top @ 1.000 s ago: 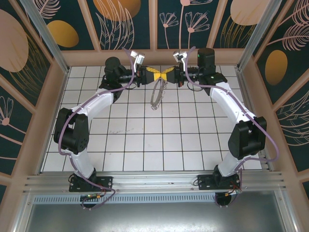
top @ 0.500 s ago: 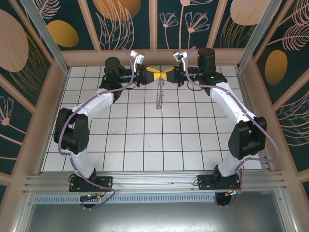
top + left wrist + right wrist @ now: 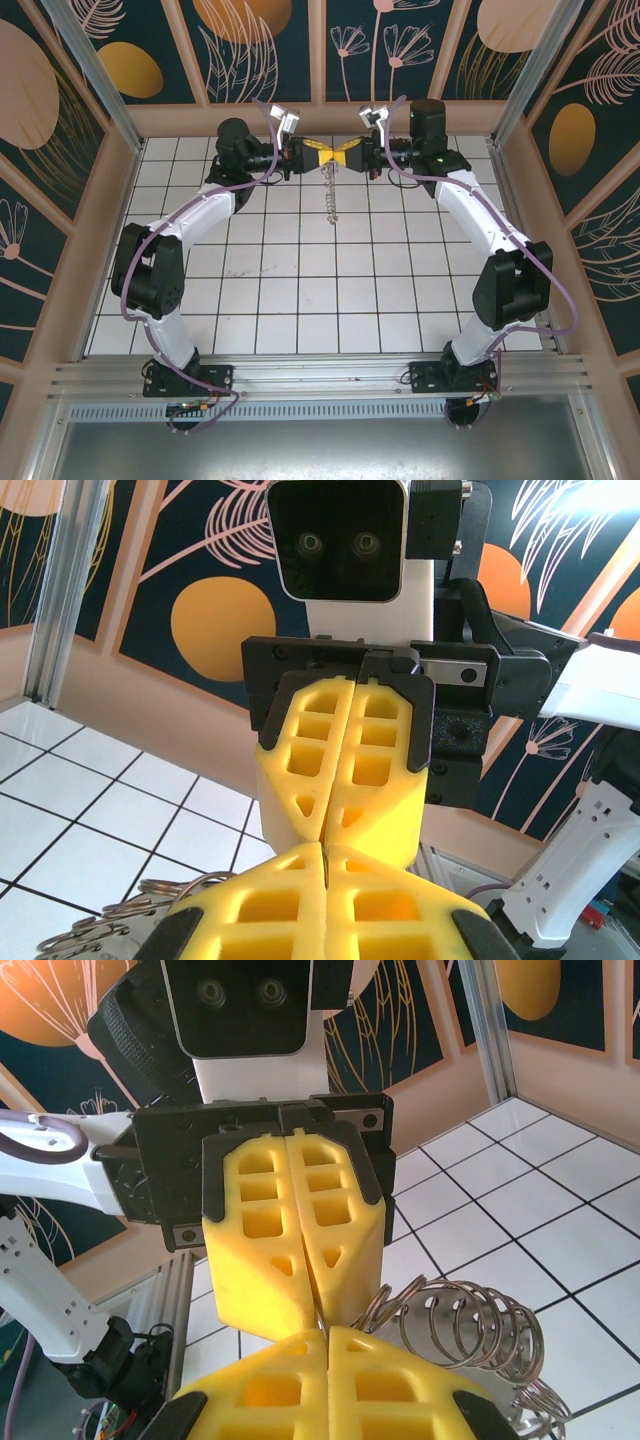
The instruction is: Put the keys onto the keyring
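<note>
My two yellow-fingered grippers meet tip to tip above the far middle of the table, the left gripper (image 3: 325, 155) facing the right gripper (image 3: 336, 155). Both are shut. The keyring (image 3: 330, 195), a string of linked metal rings, hangs straight down from where they meet. In the right wrist view its coils (image 3: 470, 1320) run off to the right, and one ring is pinched at my right gripper (image 3: 322, 1332). Flat grey pieces with holes (image 3: 503, 1352) behind the coils may be the keys. My left gripper (image 3: 325, 848) pinches a thin metal sliver of the bunch; ring or key, I cannot tell.
White tiled floor (image 3: 300, 290) stretches between the arms and the near rail (image 3: 320, 375). Patterned walls close the back and sides, with the back wall (image 3: 320, 118) just behind the grippers. Rings also show at the lower left of the left wrist view (image 3: 120, 925).
The hanging keyring, seen as an open loop one second ago, has turned edge-on into a narrow straight string. The left gripper's jaws have closed fully. Both arms stay in place.
</note>
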Robot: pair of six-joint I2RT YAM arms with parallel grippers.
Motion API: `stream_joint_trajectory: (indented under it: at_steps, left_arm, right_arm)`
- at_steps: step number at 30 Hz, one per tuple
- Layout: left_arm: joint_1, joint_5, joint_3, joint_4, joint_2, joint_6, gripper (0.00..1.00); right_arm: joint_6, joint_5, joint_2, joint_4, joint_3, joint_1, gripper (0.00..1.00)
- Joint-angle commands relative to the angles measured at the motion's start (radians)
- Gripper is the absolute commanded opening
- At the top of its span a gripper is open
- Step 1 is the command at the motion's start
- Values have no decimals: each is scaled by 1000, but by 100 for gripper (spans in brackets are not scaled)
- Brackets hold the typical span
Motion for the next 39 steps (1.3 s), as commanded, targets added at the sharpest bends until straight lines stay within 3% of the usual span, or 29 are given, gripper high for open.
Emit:
stream_joint_trajectory:
  at_steps: [1, 3, 7, 10, 15, 21, 26, 34, 39]
  left_arm:
    - [-14, 33, -23, 20, -15, 32, 0]
    - [-15, 15, -36, 27, -28, 40, 0]
    - [-15, -30, -49, 66, -44, 18, 0]
    - [-15, -42, -57, 117, -49, -20, 0]
    - [-15, -44, -69, 199, -58, -80, 0]
    - [-14, -78, -88, 247, -84, -127, 0]
    - [-15, -107, -97, 272, -91, -162, 0]
    - [-17, -134, -116, 306, -88, -198, 0]
    - [-19, -136, -120, 316, -89, -206, 0]
  right_arm:
    - [22, -12, -37, 76, 0, -5, 0]
    - [34, -2, -41, 86, 1, -5, 0]
    - [53, 18, -68, 101, -9, -12, 27]
    - [64, 34, -116, 120, -41, -30, 36]
    - [121, 103, -224, 231, -176, -62, 39]
    - [217, 360, -364, 453, -454, -54, 41]
    - [229, 500, -421, 558, -606, 3, 49]
    - [167, 745, -416, 606, -646, 168, 57]
    - [163, 754, -357, 611, -593, 202, 58]
